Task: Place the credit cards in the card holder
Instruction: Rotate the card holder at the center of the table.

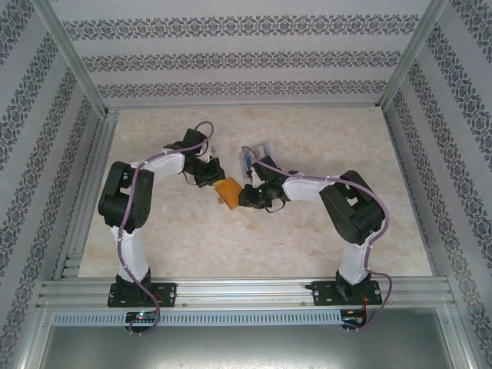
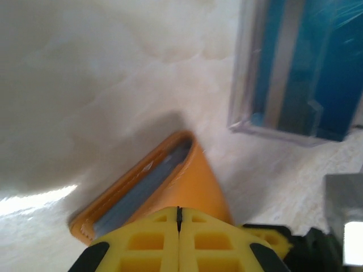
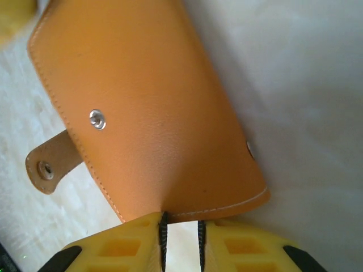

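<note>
From the top view I saw the left gripper point(image 1: 215, 181) and the right gripper point(image 1: 247, 197) meeting at mid-frame, 1 on each side of the card holder point(image 1: 229, 190). The holder was a small orange patch on the pale table point(image 1: 154, 231), touching both sets of fingertips. I could not read either jaw gap from up there.

On the left wrist view, the 2 yellow fingers point(image 2: 142, 243) at the bottom edge were pressed together, with only a thin dark seam between them. The holder's raised leaf ran down from centre frame straight into that seam, so I read it as pinched. The holder stood open in a V. Its other leaf lay at the lower left on the table, stitched rim showing, with a greyish lining between the 2 leaves. At the upper right stood the credit cards point(image 2: 317, 62), blue with a pale stripe, inside a clear case point(image 2: 241, 85), apart from the holder.

On the right wrist view, the yellow fingers point(image 3: 244, 249) at the bottom edge stood slightly apart, and pale table showed through the narrow slot. The holder's stitched lower edge met the tips just above that slot, and I could not tell whether it was gripped. The holder filled the upper and middle frame, its smooth orange-tan outer face towards me. It had 1 metal snap point(image 3: 97, 119) left of centre and a strap tab point(image 3: 48, 164) at the lower left.
</note>
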Controlling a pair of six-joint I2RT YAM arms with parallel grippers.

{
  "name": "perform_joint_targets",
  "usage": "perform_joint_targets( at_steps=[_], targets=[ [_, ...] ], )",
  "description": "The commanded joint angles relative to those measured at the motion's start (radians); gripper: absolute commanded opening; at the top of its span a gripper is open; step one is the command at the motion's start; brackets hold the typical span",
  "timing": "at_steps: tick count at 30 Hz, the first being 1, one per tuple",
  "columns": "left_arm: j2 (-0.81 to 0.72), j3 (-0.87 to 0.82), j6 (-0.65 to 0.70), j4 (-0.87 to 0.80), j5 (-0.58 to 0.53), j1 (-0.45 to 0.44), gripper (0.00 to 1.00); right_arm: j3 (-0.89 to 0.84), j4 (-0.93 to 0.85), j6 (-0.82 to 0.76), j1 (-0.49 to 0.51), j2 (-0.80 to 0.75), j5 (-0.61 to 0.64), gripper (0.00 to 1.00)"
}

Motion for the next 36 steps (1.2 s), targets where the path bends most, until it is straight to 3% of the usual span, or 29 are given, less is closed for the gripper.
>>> perform_joint_targets(
  at_steps=[1, 9, 20, 24, 30, 36],
  targets=[
    [-0.038, -0.059, 0.021, -0.007, -0.022, -0.001, 0.06, 0.087, -0.045, -0.063, -0.013, 0.034, 0.059, 0.25],
    [-0.123, -0.2, 0.0, 0.014, -0.051, 0.0, 0.06, 0.273, -0.157, -0.129, -0.014, 0.152, 0.053, 0.25],
    [-0.311, -0.436, -0.218, 0.204, -0.067, -0.031, 0.06, 0.551, -0.299, -0.196, 0.031, 0.302, -0.033, 0.27],
    [-0.307, -0.413, -0.223, 0.188, -0.07, -0.041, 0.08, 0.554, -0.33, -0.211, 0.024, 0.247, -0.037, 0.28],
    [-0.323, -0.26, -0.097, -0.014, -0.188, -0.026, 0.09, 0.461, -0.374, -0.228, 0.023, 0.08, -0.004, 0.31],
    [-0.268, -0.174, -0.017, -0.086, -0.214, 0.033, 0.06, 0.309, -0.338, -0.194, 0.056, -0.021, -0.093, 0.32]
  ],
)
